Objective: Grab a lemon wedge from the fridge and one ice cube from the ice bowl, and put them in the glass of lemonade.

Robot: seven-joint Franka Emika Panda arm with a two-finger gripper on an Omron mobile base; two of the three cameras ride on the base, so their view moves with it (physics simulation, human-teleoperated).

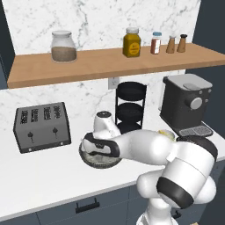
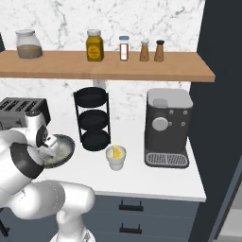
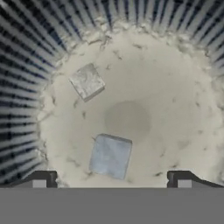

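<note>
The ice bowl point(image 3: 131, 113) occupies my hand view: pale, speckled floor, dark ribbed wall along the top and left edges. Two ice cubes lie on that floor. The nearer ice cube point(image 3: 110, 156) sits lower centre, between and just above my two finger tips. The second ice cube point(image 3: 87, 81) lies upper left, apart from the first. My claw point(image 3: 111, 180) is released, jaws spread wide, one tip at lower left and one at lower right, grasping nothing.

In the left base view the ice bowl point(image 1: 103, 161) rests on the white tabletop point(image 1: 48, 171) at centre frame, largely covered by my wrist. In the right base view the bowl point(image 2: 64, 149) is at mid left, my hand above it.

The glass of lemonade point(image 2: 116, 157) stands on the tabletop right of the bowl, centre frame of the right base view, with a lemon wedge point(image 2: 116, 152) showing yellow at its rim. It sits just in front of the black tiered rack point(image 2: 93, 119). The coffee machine point(image 2: 168, 127) stands further right. The toaster point(image 1: 41, 126) is at mid left of the left base view. A wooden shelf point(image 1: 110, 59) across the top carries jars and shakers.
</note>
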